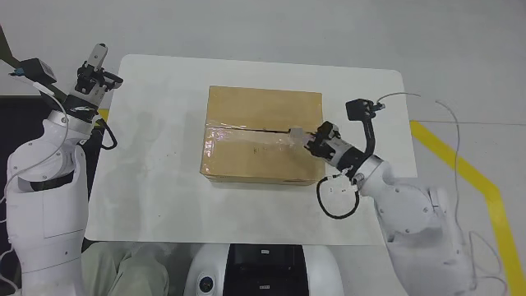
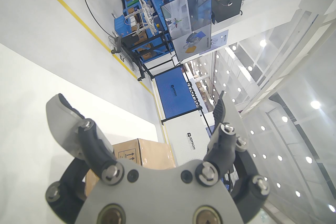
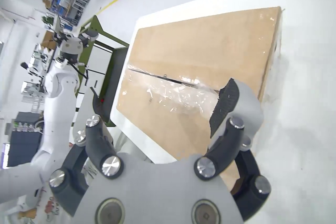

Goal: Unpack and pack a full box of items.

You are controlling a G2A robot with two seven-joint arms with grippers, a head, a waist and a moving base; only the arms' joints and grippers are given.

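I see the cardboard box (image 1: 255,115) sitting near the middle of the white counter (image 1: 156,181), its top flaps down. Clear tape (image 3: 178,96), crinkled and shiny, runs along the centre seam, where a thin dark line shows. My right hand (image 3: 161,92) is over the box top at the seam's end on its own side, with its fingers spread apart and nothing between them. I cannot tell whether a fingertip touches the tape. My left hand (image 2: 140,101) is well apart from the box, up by the far corner of the counter on its own side. It points away towards the room, fingers wide apart and holding nothing.
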